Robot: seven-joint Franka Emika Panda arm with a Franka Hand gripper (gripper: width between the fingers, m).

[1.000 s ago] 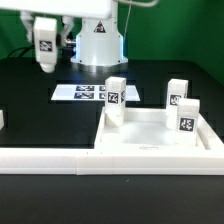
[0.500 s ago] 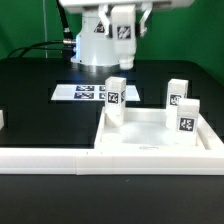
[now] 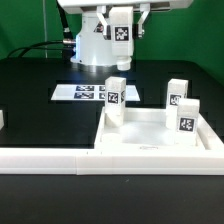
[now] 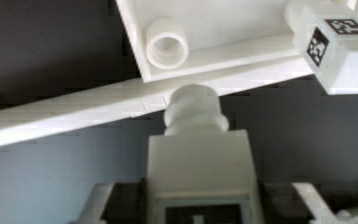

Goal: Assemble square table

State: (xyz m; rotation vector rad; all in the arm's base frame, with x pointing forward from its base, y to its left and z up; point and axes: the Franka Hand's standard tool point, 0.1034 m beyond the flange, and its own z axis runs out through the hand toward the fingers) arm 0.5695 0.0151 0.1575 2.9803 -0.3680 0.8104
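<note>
The gripper (image 3: 120, 38) holds a table leg (image 3: 120, 27) clamped between its fingers, raised high above the table top (image 3: 160, 140), which lies on the black bench with three legs standing in it. The step looks like bringing the fourth leg over; next it must line up with the open socket (image 4: 169, 45). The arm hangs upright by its base.

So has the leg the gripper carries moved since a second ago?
Yes. The held leg was at the exterior view's upper left, left of the robot base; it has swung toward that view's right and now hangs in front of the base, above the marker board.
</note>
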